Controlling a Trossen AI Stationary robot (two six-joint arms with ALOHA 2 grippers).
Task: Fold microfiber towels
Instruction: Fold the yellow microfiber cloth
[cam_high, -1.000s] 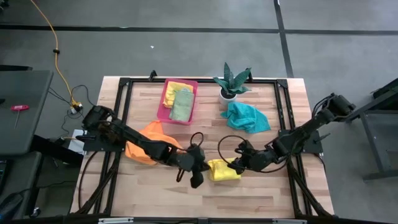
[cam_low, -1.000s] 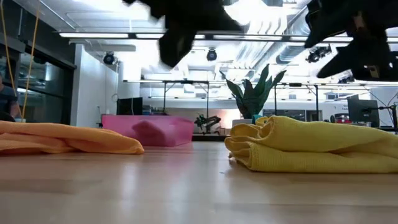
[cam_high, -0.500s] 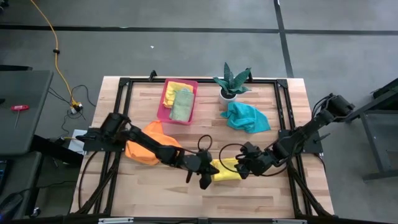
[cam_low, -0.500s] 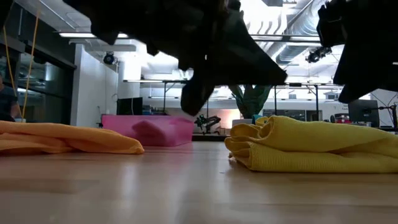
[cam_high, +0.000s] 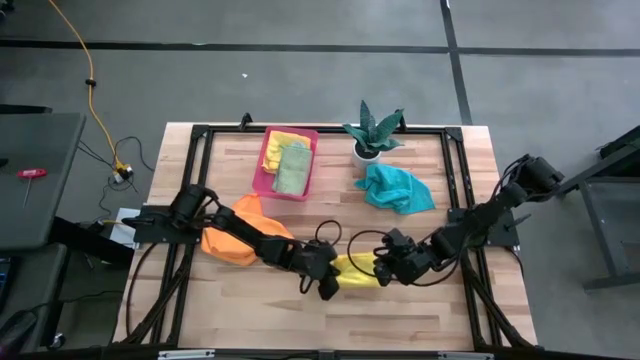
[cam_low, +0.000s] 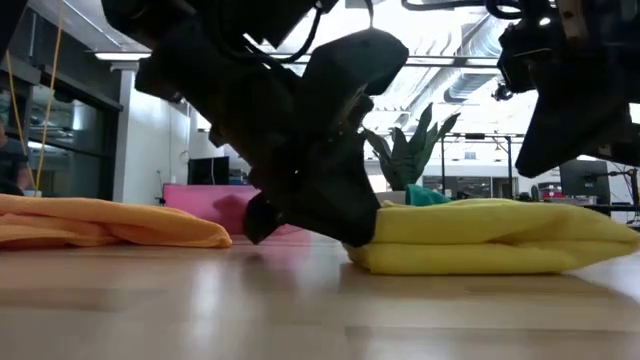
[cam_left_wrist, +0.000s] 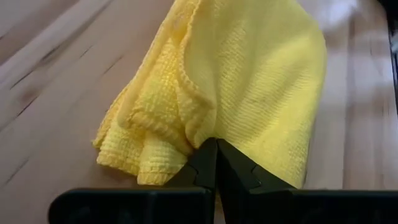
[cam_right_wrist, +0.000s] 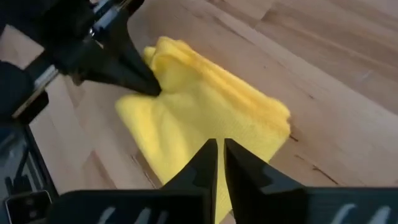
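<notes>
I see bare surface (cam_high: 300, 315) along the near edge, open to pass; both arms crowd the yellow towel (cam_high: 358, 272) from either side; orange towel (cam_high: 232, 240) blocks left, teal towel (cam_high: 398, 188) and plant (cam_high: 371, 135) behind.

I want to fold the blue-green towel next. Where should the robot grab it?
Probably a corner at the edge of the teal towel, coming straight down from above. It lies crumpled and low on the table, so a loose outer edge is easiest to pinch. The plant pot stands close behind it, so approach from the front side.
</notes>
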